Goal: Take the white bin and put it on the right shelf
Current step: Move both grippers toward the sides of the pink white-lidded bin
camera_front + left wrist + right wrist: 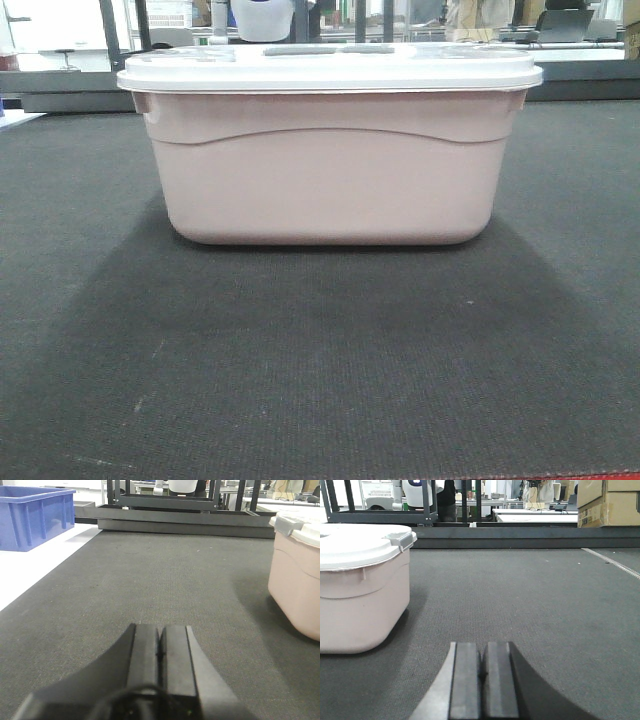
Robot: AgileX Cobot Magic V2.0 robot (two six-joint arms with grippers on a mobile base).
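- The dark grey mat [320, 400] covers the whole work surface and runs ahead of both grippers to a low dark rail [520, 537] at its far edge.
- The white bin [325, 180] sits upright on the mat between the two arms, with its flat white lid [330, 68] on. It is ahead and to the right of the left gripper, and ahead and to the left of the right gripper. Neither gripper touches it.
- A blue bin [32, 517] stands on a white surface off the mat, far ahead and to the left of the left gripper.
- Cardboard boxes [607, 502] are stacked beyond the rail, far ahead and to the right of the right gripper.
- The left gripper [160, 632] is low over the mat. Its two dark fingers are pressed flat together and hold nothing.
- The right gripper [482, 650] is also low over the mat, closed tight with nothing between its fingers.
- A small grey latch [402, 537] sits on the lid corner nearest the right gripper.
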